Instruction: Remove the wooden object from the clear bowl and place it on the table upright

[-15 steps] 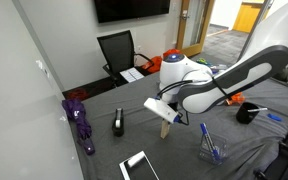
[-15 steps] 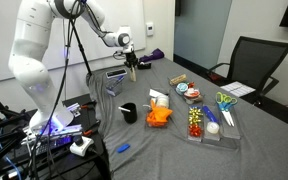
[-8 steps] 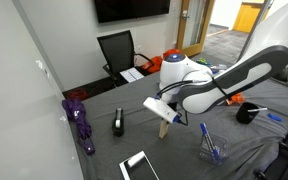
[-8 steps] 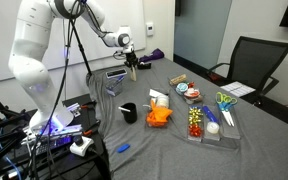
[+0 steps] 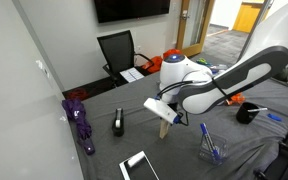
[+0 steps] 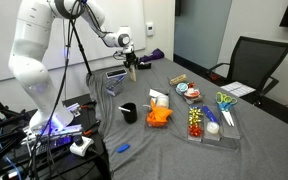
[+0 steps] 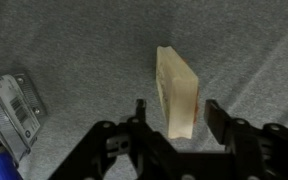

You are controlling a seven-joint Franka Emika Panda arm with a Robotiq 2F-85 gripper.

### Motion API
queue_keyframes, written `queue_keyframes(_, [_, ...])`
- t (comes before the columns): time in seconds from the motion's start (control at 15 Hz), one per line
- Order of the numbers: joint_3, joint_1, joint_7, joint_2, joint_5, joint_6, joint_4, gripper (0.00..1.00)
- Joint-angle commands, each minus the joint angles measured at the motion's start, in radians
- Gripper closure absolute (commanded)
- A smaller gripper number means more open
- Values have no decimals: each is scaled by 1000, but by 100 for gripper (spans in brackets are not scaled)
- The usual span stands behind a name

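Observation:
The wooden object [image 7: 178,92] is a light-tan block standing upright on the dark grey table [image 7: 74,50]. My gripper [image 7: 176,108] is open, one jaw on each side of the block with a small gap on both sides. In both exterior views the block [image 5: 165,128] [image 6: 132,73] stands on the cloth right under the gripper [image 5: 164,116] [image 6: 131,67]. The clear bowl [image 5: 211,150] holds blue pens and sits a short way from the block. It also shows in an exterior view [image 6: 114,78] and at the wrist view's lower left edge [image 7: 8,110].
A black cup [image 6: 129,112], an orange item [image 6: 160,117] and a clear tray of small things [image 6: 209,122] lie farther along the table. A black device [image 5: 118,122], a purple object [image 5: 81,122] and a white tablet [image 5: 140,166] sit near the block.

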Motion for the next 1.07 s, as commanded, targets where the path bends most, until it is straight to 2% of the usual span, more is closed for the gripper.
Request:
queue_keyframes(0.0, [0, 0, -33, -19, 21, -24, -14, 6])
queue_keyframes(0.13, [6, -5, -43, -32, 28, -28, -22, 0])
queue_keyframes(0.53, [36, -17, -123, -118, 81, -124, -37, 0])
queue_keyframes(1.0, [54, -31, -199, -253, 88, -215, -68, 0])
